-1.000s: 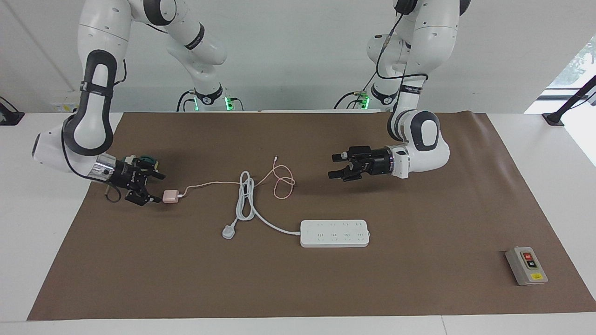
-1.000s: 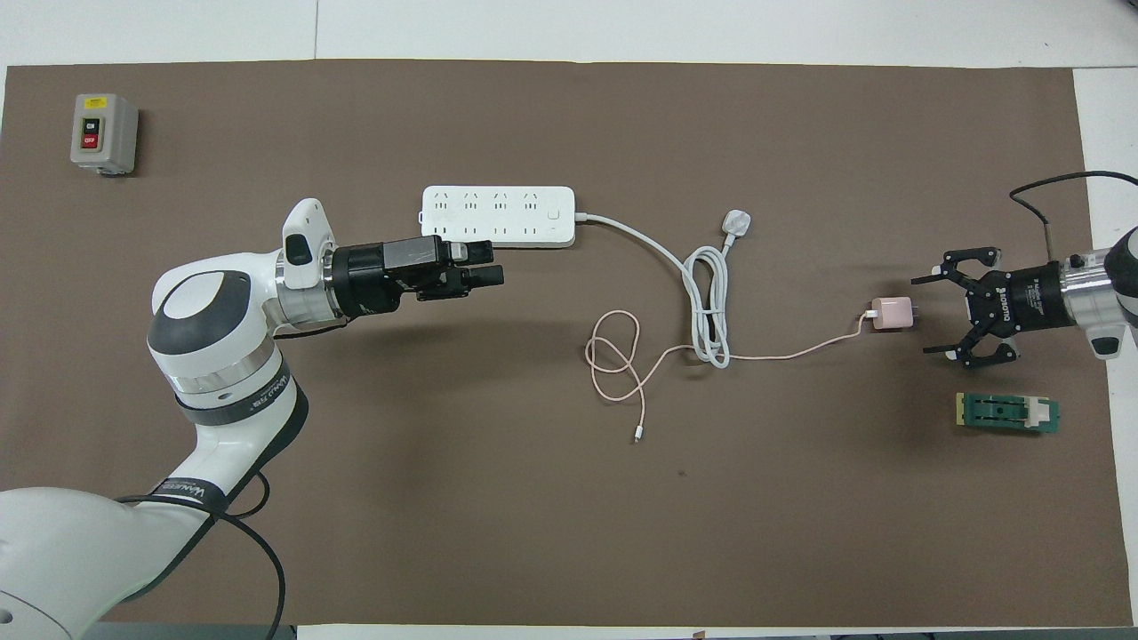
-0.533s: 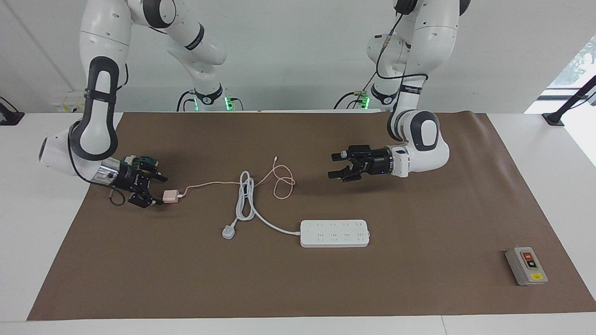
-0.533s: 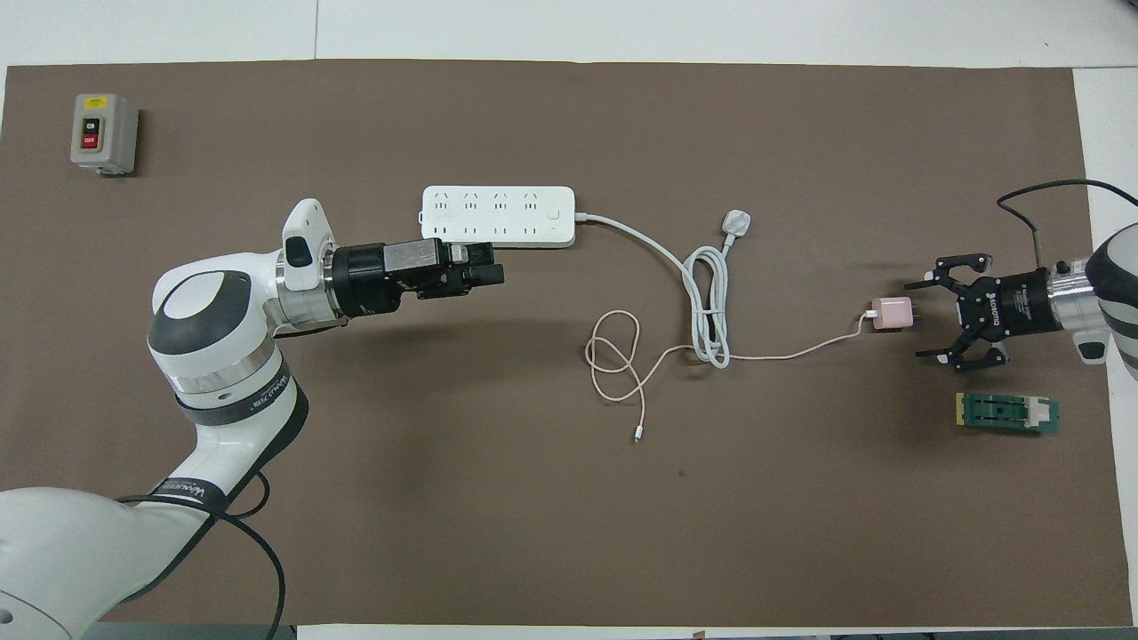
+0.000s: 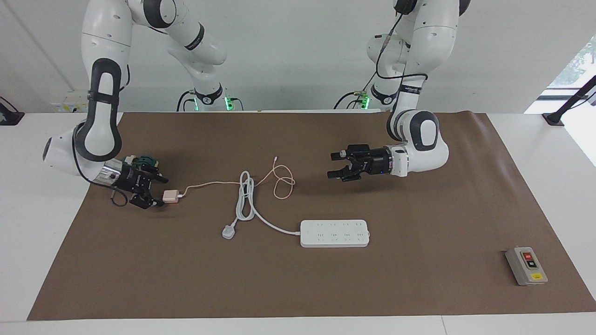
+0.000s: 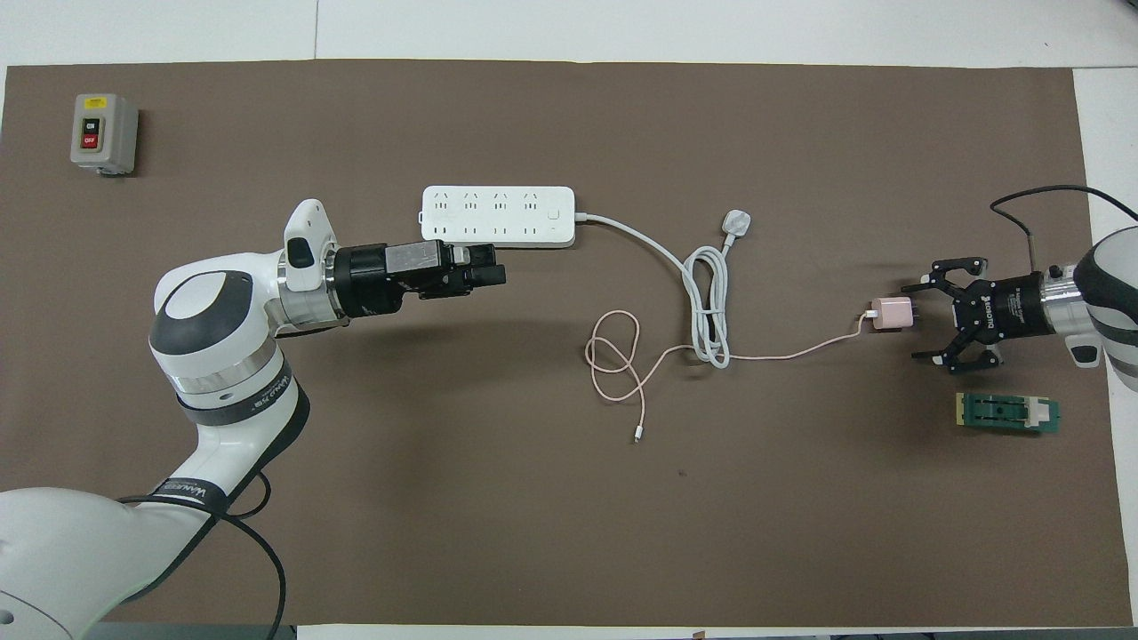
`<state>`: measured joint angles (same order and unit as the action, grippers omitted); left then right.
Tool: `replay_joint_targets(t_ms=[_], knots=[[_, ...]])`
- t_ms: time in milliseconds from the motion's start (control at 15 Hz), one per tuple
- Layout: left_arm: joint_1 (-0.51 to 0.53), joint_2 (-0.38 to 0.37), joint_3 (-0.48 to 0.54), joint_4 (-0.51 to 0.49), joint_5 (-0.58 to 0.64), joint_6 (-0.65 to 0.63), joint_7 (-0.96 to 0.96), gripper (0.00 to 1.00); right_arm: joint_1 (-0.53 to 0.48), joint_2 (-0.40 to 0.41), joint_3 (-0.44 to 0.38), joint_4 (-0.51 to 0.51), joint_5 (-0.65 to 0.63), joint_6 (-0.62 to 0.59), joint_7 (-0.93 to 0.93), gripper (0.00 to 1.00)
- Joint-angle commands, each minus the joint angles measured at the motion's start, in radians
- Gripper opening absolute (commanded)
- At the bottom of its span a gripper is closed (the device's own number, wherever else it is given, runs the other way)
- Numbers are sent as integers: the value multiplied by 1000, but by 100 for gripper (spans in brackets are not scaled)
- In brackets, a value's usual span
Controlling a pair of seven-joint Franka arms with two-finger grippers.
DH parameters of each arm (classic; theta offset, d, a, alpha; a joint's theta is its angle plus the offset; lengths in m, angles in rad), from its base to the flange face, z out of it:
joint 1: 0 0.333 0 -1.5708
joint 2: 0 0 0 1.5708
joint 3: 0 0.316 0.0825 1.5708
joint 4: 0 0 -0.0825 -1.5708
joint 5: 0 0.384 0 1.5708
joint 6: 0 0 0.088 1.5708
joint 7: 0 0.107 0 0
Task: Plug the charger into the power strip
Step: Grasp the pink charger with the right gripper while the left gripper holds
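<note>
Pink charger [image 5: 171,197] just in front of wide right jaws, left jaws wide, empty

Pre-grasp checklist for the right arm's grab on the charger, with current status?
1. Right gripper open: ok.
2. Its fingertips level with the charger, which lies flat on the mat: ok.
3. Fingers either side of the charger body: not ok, they stop short at its prong end.
4. Pink cable free of the white cord: cannot tell, they cross.
5. Power strip sockets face up: ok.
6. Left gripper open, waiting beside the strip: ok.
</note>
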<state>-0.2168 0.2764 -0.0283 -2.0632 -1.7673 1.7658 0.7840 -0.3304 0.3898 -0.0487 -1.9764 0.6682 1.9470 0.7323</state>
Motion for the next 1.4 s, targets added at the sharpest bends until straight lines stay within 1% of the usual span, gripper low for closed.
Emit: replay_joint_targets(t_ms=[0, 67, 200, 267, 333, 400, 467, 667, 733, 867, 933, 1067, 1133, 1333], knots=[[2, -8, 2, -6, 2, -9, 14, 100, 8, -11, 3, -25, 28, 29, -36, 95], [1, -8, 2, -6, 2, -9, 14, 100, 8, -11, 3, -25, 28, 30, -36, 94], [2, -8, 4, -6, 2, -6, 14, 100, 8, -11, 3, -25, 28, 30, -36, 74], [2, -8, 4, -6, 2, -6, 14, 100, 10, -11, 3, -25, 28, 30, -36, 45], [4, -8, 4, -6, 2, -8, 14, 100, 10, -11, 3, -25, 28, 32, -34, 14], [4, -8, 2, -6, 2, -9, 14, 100, 13, -11, 3, -25, 28, 39, -34, 0], [4, -8, 4, -6, 2, -8, 14, 100, 28, -11, 3, -22, 28, 39, -33, 0], [4, -8, 2, -6, 2, -8, 14, 100, 30, -9, 6, 16, 28, 4, -21, 0], [4, -8, 2, -6, 2, -6, 14, 100, 34, -8, 10, 49, 28, -26, 7, 0], [2, -8, 2, -5, 2, -3, 14, 100, 65, -3, 12, 135, 28, -92, 132, 0], [4, -8, 2, -3, 2, -5, 14, 100, 77, -6, 13, 169, 30, -120, 166, 0], [5, -8, 2, -2, 2, -9, 14, 100, 117, -23, 23, 203, 30, -134, 257, 0], [5, -8, 2, 0, 0, -9, 14, 100, 138, -44, 26, 208, 31, -135, 297, 0], [5, -8, 2, 6, 0, -8, 14, 100, 227, -123, 26, 188, 36, -142, 387, 0]])
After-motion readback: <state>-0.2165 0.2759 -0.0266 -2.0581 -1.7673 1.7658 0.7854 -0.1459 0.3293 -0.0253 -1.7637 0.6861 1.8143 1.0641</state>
